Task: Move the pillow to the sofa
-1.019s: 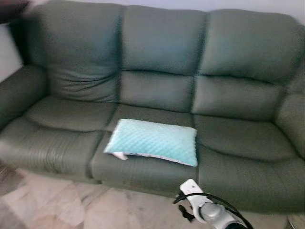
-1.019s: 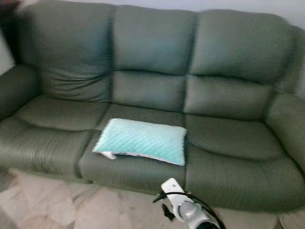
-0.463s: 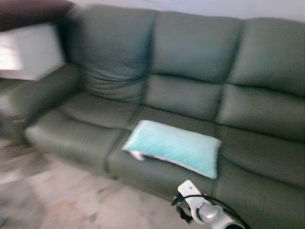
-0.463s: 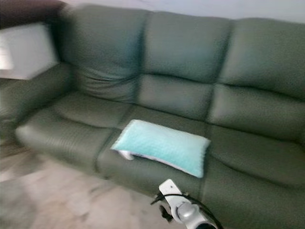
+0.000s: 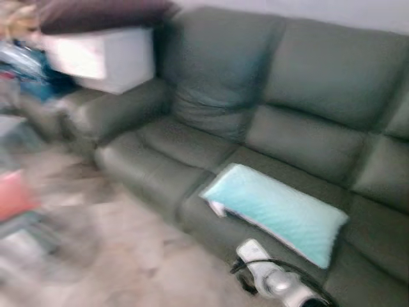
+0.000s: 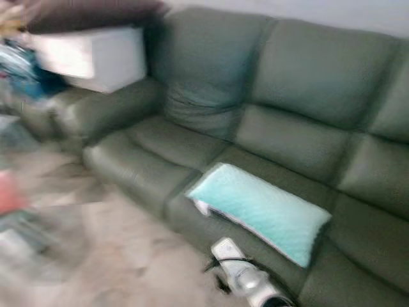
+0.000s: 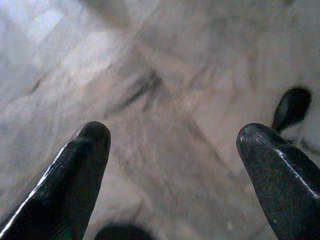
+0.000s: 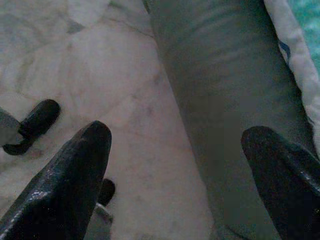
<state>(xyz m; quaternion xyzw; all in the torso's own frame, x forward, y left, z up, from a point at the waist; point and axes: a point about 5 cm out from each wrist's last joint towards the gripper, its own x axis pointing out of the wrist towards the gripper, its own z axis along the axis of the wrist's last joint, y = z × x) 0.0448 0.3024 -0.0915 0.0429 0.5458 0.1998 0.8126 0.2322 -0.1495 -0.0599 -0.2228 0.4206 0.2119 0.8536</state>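
On the sofa's middle seat: pillow (image 5: 276,212), pale turquoise, lies flat near the front edge, tilted across the cushion. You can read the task's goal as already met.
Sofa (image 5: 300,109): dark green, three seats; its left armrest (image 5: 118,109) sits just beside a white box (image 5: 105,57) with a dark cushion (image 5: 102,13) on top.
Step in hand: judged as after the placement. Both arms are low, nothing is held, and the head views are blurred, so you appear to be turning away from the sofa.
Right gripper (image 8: 175,165): fingers spread wide apart, empty. It points down at the marble floor (image 8: 100,90) beside the sofa's front edge, with the pillow's white trim at the corner of its wrist view.
Right arm (image 5: 275,281): silver, low in front of the sofa, near the pillow but not touching it.
Left gripper (image 7: 175,165): fingers wide apart, empty, hanging over bare floor.
Next move: you need no further grasp. If anything, check that the pillow rests fully on the seat and does not overhang the edge.
Change from earlier frames: the sofa and pillow have slid to the right of the head views and look skewed. That is your camera swinging left, not the pillow moving. The white box and blurred clutter (image 5: 19,64) at left have come into view.
Uncertain: clutter and a reddish object (image 5: 16,195) at left are too blurred to name.
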